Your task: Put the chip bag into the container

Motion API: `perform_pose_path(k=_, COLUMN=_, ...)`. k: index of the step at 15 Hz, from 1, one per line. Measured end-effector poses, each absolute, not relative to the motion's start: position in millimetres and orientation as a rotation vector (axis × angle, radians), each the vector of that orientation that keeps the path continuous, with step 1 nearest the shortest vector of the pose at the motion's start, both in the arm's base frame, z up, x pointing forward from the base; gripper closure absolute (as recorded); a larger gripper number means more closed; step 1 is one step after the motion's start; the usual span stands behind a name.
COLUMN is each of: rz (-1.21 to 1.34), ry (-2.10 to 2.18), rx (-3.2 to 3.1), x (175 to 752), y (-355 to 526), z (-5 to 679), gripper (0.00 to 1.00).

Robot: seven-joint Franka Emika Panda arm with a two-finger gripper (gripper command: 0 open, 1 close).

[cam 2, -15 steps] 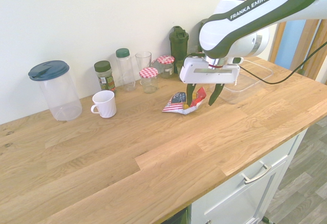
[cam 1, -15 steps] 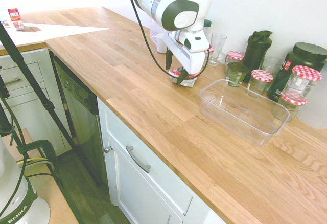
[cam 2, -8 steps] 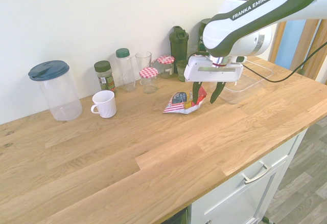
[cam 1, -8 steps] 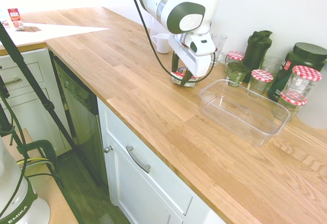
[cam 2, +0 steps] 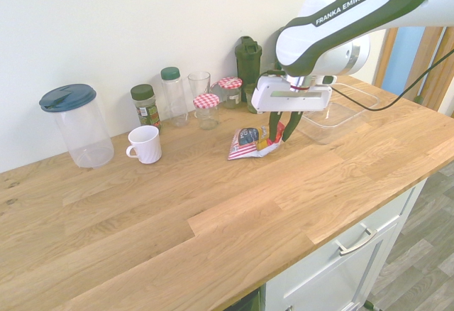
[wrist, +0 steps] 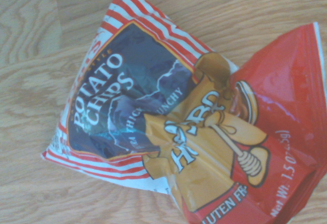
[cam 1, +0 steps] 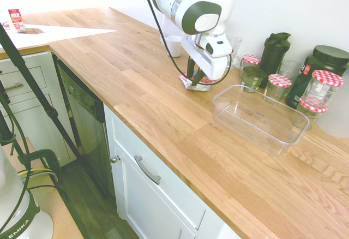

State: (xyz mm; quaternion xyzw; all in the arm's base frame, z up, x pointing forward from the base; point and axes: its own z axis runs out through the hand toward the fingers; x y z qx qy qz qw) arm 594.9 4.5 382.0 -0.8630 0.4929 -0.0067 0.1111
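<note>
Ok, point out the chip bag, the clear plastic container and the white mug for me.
chip bag [wrist: 173, 132], wrist view, on its printed front.
clear plastic container [cam 1: 256, 132], first exterior view, on its near wall.
white mug [cam 2: 146, 145], second exterior view, on its side.

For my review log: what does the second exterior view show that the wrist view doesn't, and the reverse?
Only the second exterior view shows the hand closed on the chip bag, the container behind it, and a white mug. Only the wrist view shows the bag's print, "POTATO CHIPS". Both show the bag on the wooden counter.
</note>
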Motion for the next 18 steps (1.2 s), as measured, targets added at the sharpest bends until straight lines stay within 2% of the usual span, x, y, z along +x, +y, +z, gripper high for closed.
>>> perform_pose_path(k=9, rz=-0.047, ry=1.438, rx=-2.551, x=598, y=3, z=387, gripper=1.0)
perform_pose_path(k=18, rz=-0.264, ry=1.405, rx=-2.556, x=546, y=-16, z=509, gripper=1.0)
